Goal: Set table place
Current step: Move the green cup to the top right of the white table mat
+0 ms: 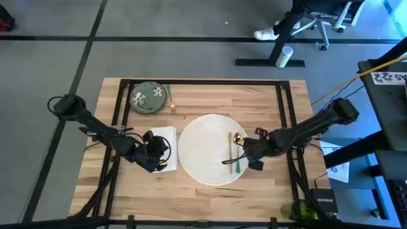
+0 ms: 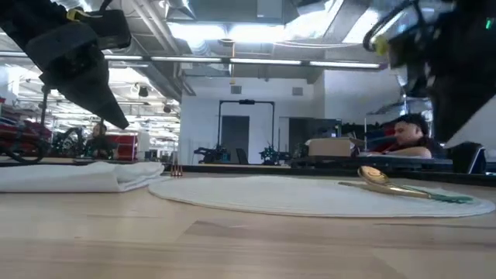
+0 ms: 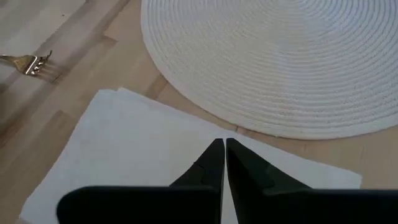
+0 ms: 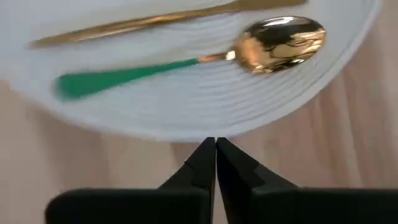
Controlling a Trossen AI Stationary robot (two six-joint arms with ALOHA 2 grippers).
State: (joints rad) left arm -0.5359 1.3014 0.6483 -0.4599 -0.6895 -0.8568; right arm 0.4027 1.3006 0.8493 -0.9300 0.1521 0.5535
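On the table [image 1: 203,191] the large round white placemat [image 1: 212,148] lies at the middle. A gold spoon with a green handle [image 4: 186,59] and a gold knife [image 4: 143,22] rest on its right part. The white napkin [image 1: 166,141] lies flat just left of the placemat. The green flowered dish [image 1: 147,97] stands at the far left, with a gold fork [image 1: 170,98] beside it. My left gripper [image 3: 224,144] hovers shut above the napkin, clear of it in the low view [image 2: 122,122]. My right gripper [image 4: 215,143] hangs shut over the placemat's right rim, short of the spoon.
Black frame bars [image 1: 121,108] run along the table's left, far and right sides. Something green [image 1: 297,210] sits at the near right corner. Bare wood [image 1: 203,197] lies in front of the placemat. A person [image 2: 407,136] sits beyond the table.
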